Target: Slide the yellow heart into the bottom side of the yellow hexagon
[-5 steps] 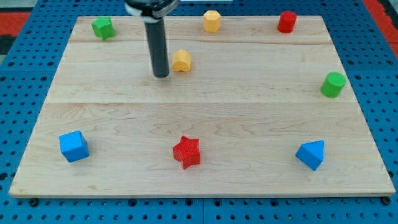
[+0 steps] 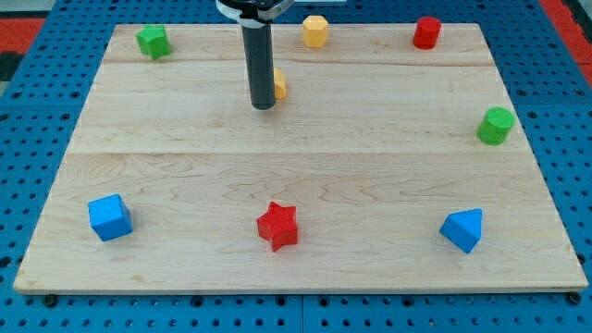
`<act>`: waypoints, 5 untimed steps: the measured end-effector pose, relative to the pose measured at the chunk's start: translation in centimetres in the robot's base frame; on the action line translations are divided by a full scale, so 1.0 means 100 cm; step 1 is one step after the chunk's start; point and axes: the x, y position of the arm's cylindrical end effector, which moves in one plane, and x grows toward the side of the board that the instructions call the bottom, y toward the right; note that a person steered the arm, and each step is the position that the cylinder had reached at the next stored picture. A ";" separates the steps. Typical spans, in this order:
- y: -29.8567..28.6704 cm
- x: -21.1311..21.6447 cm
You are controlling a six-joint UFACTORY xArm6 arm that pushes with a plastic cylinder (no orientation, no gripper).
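The yellow heart [image 2: 279, 85] lies in the upper middle of the wooden board, mostly hidden behind my rod; only its right edge shows. My tip [image 2: 264, 106] rests on the board just below and left of the heart, touching or nearly touching it. The yellow hexagon [image 2: 315, 30] stands near the board's top edge, up and to the right of the heart, apart from it.
A green block [image 2: 154, 41] sits at the top left, a red cylinder [image 2: 426, 32] at the top right, a green cylinder [image 2: 496, 125] at the right edge. A blue cube [image 2: 110, 216], a red star [image 2: 277, 225] and a blue triangular block [image 2: 462, 229] lie along the bottom.
My tip has moved right, from clear of the heart's left side to right against it, now covering most of the heart. The heart has barely shifted.
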 end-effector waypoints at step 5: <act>0.054 -0.060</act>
